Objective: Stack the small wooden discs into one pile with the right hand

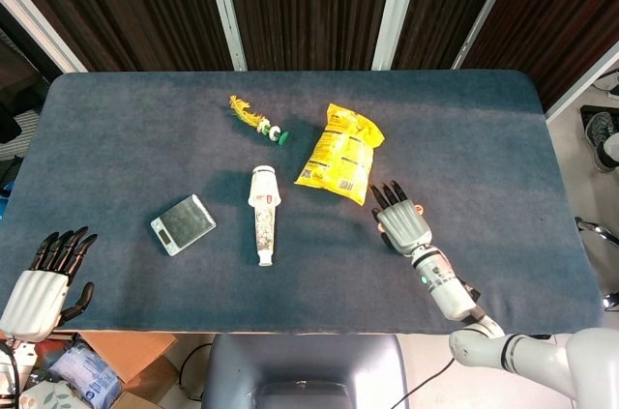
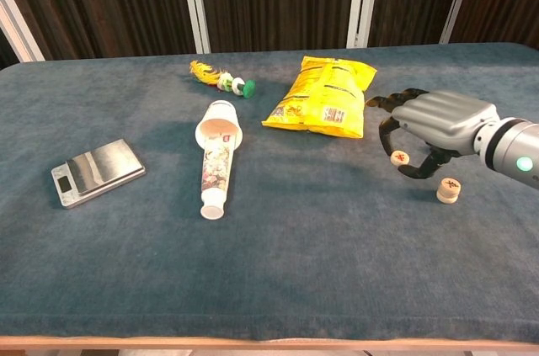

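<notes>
My right hand (image 2: 434, 124) hovers palm down at the table's right side, just right of the chip bag. It pinches one small wooden disc (image 2: 400, 157) between thumb and a finger, lifted slightly off the blue cloth. A short pile of wooden discs (image 2: 448, 190) stands on the cloth just right of and nearer than the hand, apart from it. In the head view the right hand (image 1: 401, 220) hides the pile, and the held disc peeks out at its left edge. My left hand (image 1: 41, 285) idles off the front left corner, fingers apart, holding nothing.
A yellow chip bag (image 2: 324, 96) lies close to the left of the right hand. A paper cup tube (image 2: 219, 154) lies mid-table, a small metal scale (image 2: 97, 169) at the left, and a feathered toy (image 2: 221, 78) at the back.
</notes>
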Robot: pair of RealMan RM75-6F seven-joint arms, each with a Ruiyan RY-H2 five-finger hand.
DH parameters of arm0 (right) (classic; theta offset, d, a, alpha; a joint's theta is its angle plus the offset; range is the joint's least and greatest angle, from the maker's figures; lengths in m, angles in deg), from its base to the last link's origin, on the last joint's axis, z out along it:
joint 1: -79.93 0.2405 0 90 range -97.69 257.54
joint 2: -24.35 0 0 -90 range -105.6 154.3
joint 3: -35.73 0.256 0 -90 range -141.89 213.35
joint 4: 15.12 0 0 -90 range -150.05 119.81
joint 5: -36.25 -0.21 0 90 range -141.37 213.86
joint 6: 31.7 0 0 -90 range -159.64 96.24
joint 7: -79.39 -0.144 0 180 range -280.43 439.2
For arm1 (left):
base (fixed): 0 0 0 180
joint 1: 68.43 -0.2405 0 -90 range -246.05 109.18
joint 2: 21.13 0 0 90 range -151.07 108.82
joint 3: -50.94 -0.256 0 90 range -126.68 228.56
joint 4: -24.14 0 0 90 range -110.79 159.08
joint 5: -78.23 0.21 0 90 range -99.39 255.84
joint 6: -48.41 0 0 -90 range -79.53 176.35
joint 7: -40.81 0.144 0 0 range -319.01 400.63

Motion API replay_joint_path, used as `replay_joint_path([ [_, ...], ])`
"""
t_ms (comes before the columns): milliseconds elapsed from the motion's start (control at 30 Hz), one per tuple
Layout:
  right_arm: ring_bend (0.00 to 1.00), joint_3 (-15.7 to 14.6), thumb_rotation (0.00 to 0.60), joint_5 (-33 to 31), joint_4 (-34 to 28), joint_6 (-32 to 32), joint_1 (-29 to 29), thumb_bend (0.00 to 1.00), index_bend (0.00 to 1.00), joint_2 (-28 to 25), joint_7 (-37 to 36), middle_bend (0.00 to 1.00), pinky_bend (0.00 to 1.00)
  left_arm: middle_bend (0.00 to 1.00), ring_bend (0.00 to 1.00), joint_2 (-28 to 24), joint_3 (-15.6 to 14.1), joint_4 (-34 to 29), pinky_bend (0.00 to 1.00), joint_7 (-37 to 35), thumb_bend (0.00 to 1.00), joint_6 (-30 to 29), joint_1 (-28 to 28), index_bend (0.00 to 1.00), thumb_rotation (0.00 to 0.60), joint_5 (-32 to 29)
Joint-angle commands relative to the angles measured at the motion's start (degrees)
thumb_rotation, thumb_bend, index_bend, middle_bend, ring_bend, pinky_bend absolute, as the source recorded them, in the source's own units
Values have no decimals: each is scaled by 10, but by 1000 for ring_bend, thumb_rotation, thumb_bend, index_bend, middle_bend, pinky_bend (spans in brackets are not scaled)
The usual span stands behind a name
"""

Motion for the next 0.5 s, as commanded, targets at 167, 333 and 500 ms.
replay_joint_path([
  [167,0,-39,600,60,-114,45,-37,495,647,-92,-39,42,0,0,0,0,-1,-1,20,2,499,0,0,0,600,1],
  [333,0,-65,600,89,-139,64,-57,495,646,-125,-51,42,0,0,0,1,-2,-1,21,3,499,2,0,0,600,2],
  [500,0,-74,600,95,-124,65,-66,496,640,-129,-40,42,0,0,0,0,-3,-3,21,4,499,6,2,0,600,2],
])
